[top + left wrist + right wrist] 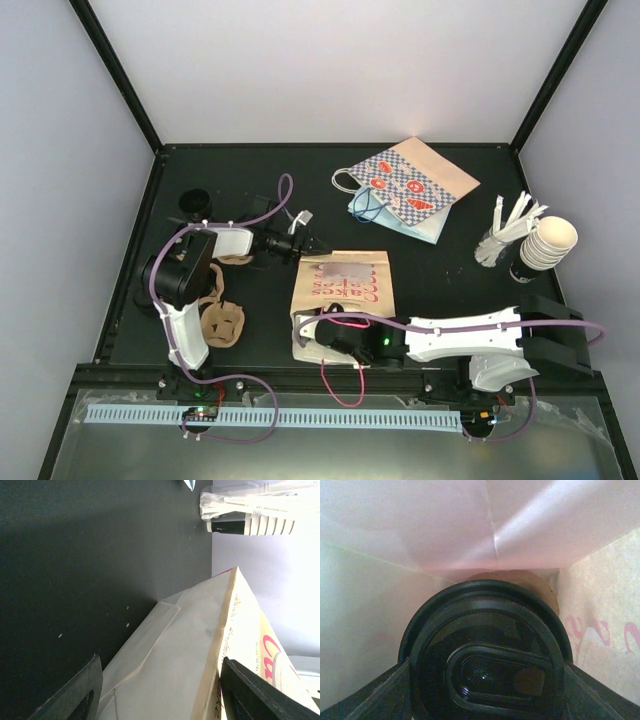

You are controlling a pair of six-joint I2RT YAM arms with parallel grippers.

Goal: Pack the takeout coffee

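Observation:
The brown paper bag (pixel 342 283) with red print lies in the middle of the table, its mouth toward me. My right gripper (pixel 314 340) reaches into that mouth. In the right wrist view it (pixel 487 685) is shut on the takeout coffee (pixel 485 650), whose black lid fills the view inside the bag; the white cup body is hidden below the lid. My left gripper (pixel 304 241) is open at the bag's far left corner. In the left wrist view its fingers (pixel 85 695) straddle the bag's side (pixel 175 655) without closing on it.
A blue checked bag (pixel 410 185) lies at the back. A stack of cream cups (pixel 548 243) and wrapped white cutlery (pixel 505 225) stand at the right. A brown cardboard carrier (pixel 222 322) lies by the left arm, and a small black cup (pixel 193 203) stands at the back left.

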